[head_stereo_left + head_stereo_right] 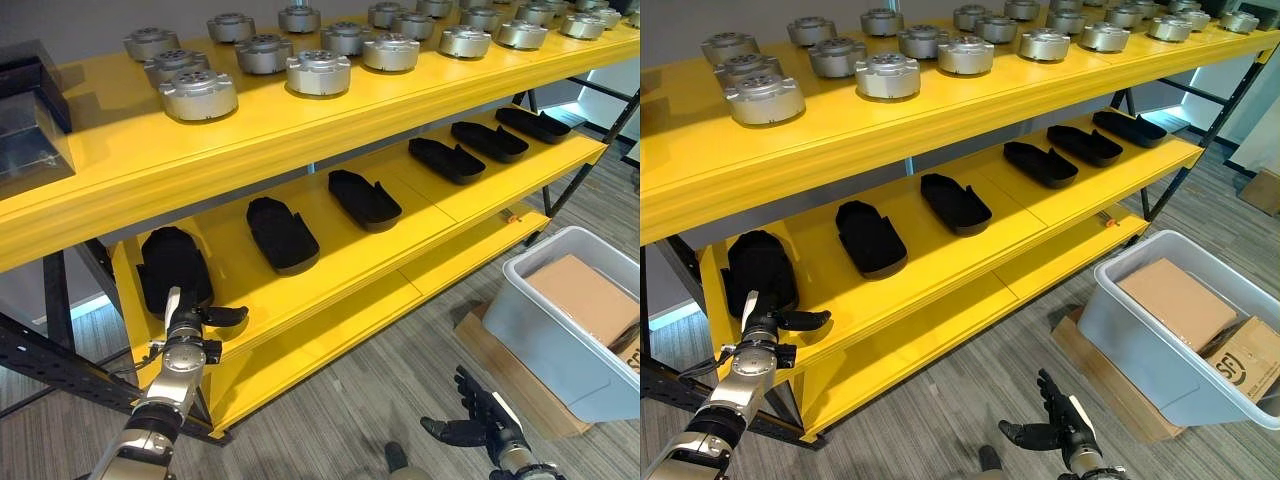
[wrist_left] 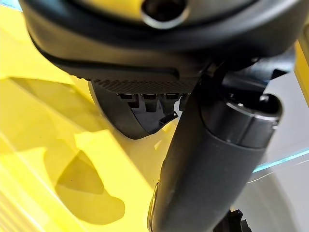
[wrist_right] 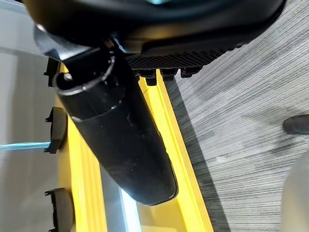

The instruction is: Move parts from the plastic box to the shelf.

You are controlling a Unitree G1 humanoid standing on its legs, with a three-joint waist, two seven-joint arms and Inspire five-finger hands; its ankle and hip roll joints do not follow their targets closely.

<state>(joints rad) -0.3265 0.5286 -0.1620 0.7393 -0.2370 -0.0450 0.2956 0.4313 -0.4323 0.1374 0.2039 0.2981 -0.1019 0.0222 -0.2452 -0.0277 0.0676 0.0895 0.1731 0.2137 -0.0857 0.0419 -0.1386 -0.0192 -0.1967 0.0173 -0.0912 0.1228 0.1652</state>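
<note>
Nearest of all, the dark right hand [image 1: 478,428] hangs low over the grey wood-grain floor [image 1: 380,400] with its fingers spread and relaxed, holding nothing. Off to the side of those fingers stands the pale grey plastic box [image 1: 555,345], on a flat piece of cardboard, with a brown cardboard carton [image 1: 585,297] lying inside it; no loose part can be made out in the box.

Farther in, the dark left hand [image 1: 190,318] is up at the front edge of the yellow metal shelf [image 1: 330,270], thumb stuck out sideways, fingertips touching or just short of the nearest black moulded plastic tray part [image 1: 172,262]. Those fingers are spread and do not grip it. Five more black tray parts lie in a row beyond on the same level.

Judging by their look, these parts are light, stiff shells, not fragile but smooth, so best pinched across a long rim.

On the top level beyond sit silver round metal housings [image 1: 199,95], surely heavier, needing a full wrap around the body.

Up close, the left wrist view gives the hand's own ribbed underside [image 2: 145,104] against the yellow board, which the head views hide; the right wrist view gives the shelf's bottom edge.
</note>
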